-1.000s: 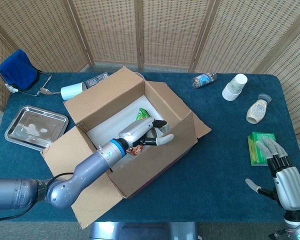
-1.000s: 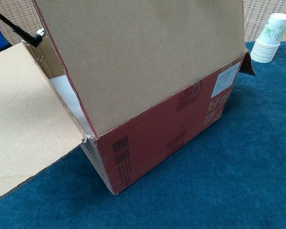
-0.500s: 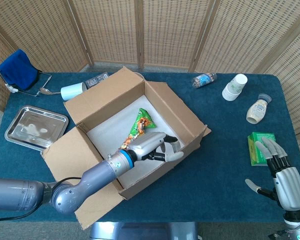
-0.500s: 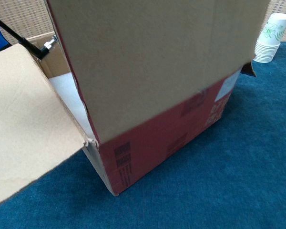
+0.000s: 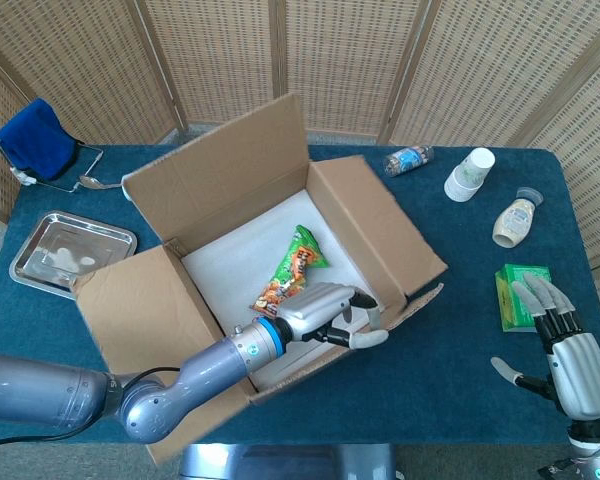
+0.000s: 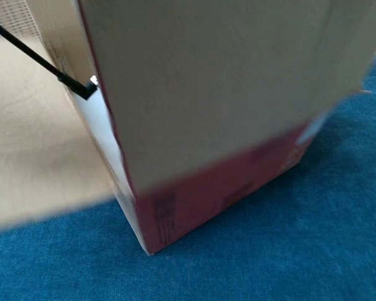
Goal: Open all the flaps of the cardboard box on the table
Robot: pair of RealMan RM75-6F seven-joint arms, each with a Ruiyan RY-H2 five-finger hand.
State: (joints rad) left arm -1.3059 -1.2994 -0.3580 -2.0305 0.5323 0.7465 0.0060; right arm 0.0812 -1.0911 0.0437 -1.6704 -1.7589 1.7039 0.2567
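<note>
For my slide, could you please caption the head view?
Left hand presses the cardboard box's near flap outward; right hand idles.

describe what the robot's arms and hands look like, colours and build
The left arm is smooth, rounded silver-grey metal, with a blue ring and a small green dot at the wrist. The left hand has a silver-grey shell, black inner parts and pale fingertips. The right hand matches it: silver-grey back, dark fingers tipped pale grey. A thin black cable crosses the chest view.
</note>
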